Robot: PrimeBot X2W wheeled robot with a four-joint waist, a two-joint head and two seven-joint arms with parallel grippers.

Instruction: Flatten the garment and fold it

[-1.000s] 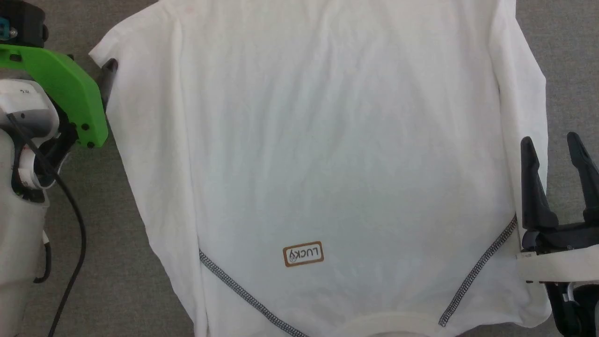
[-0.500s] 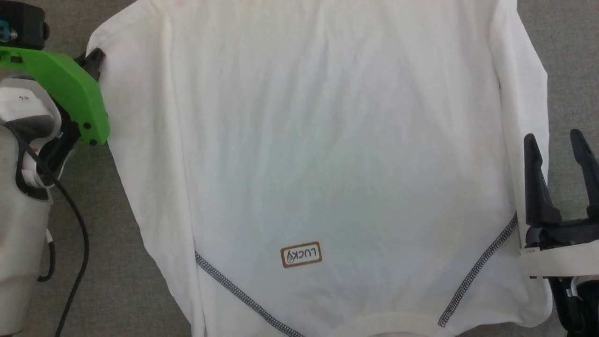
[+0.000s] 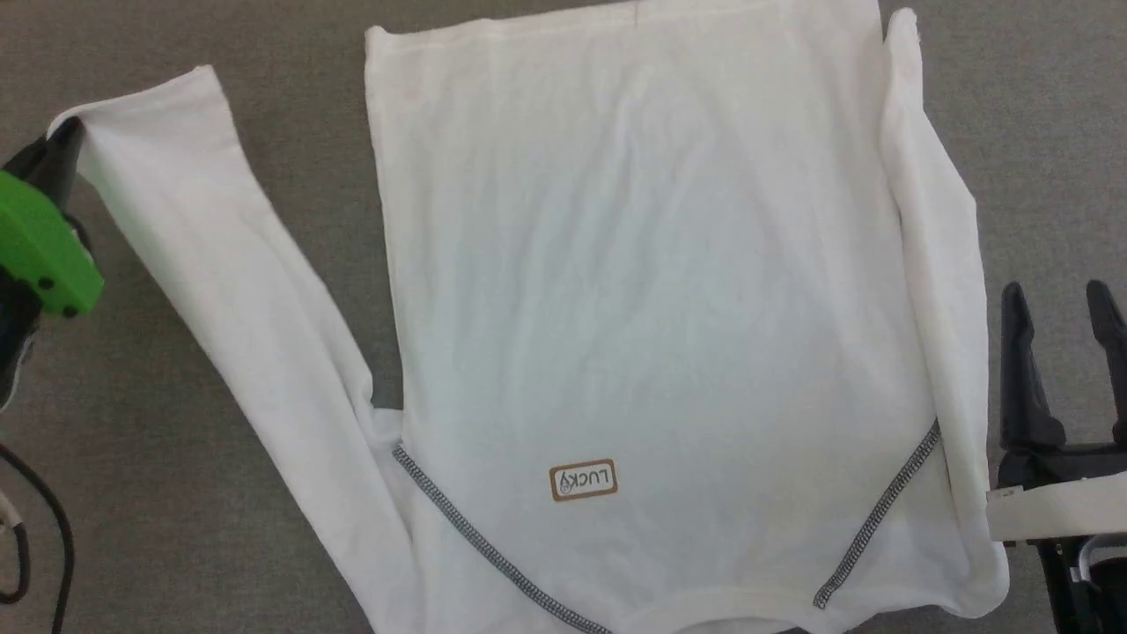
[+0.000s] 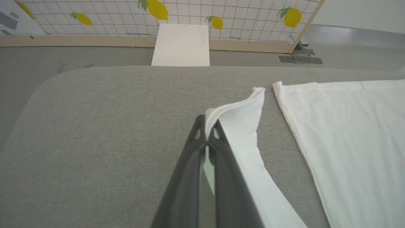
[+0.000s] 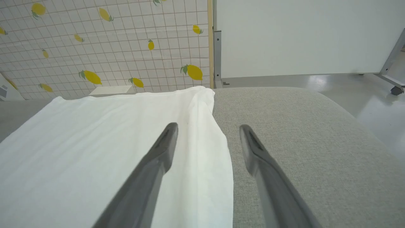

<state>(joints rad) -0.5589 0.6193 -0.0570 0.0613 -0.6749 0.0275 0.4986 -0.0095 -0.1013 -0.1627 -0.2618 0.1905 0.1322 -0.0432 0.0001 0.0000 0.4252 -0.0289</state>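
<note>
Left tool (image 4: pixel 207 126), half hidden behind a green cover (image 3: pixel 40 246) overhead, clamps the sleeve end of the shirt (image 3: pixel 651 308); right tool (image 3: pixel 1055 298) stands open beside it; collar cut off.

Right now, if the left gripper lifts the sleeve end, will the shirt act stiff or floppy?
Probably floppy: the sleeve bends and folds where the shut left gripper pinches it. Likely light: the shirt looks thin and lies flat with soft wrinkles. Its body would probably drag on the grey pad, not rise whole.
</note>
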